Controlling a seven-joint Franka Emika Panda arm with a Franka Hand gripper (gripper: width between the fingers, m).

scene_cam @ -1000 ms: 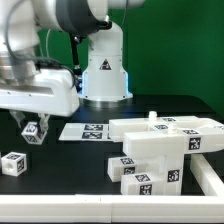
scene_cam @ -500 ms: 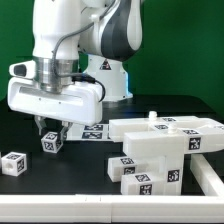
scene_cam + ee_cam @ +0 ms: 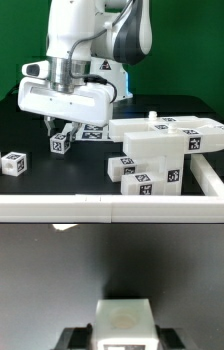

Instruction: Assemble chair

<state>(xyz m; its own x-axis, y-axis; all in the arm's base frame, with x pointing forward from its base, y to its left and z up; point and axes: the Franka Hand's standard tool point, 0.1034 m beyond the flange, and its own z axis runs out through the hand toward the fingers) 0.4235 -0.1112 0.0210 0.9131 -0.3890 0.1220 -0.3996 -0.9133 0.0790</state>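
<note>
On the gripper point(image 3: 62, 134), the fingertips are largely hidden in the exterior view. In the wrist view the fingers point(image 3: 76, 340) are cropped by the frame edge. Jaws are part closed, pinched on a small white cube point(image 3: 62, 143). No long axis is seen on it; one tagged face is turned to the exterior camera. Contact with the table point(image 3: 60, 186) cannot be judged. The marker board point(image 3: 97, 131) is seen just behind. A second cube point(image 3: 12, 164) is seen well apart at the exterior view's left, and stacked chair parts point(image 3: 160, 150) at its right.

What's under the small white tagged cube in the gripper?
Black table shows below the small white tagged cube held by the gripper; the spot directly beneath it is covered.
</note>
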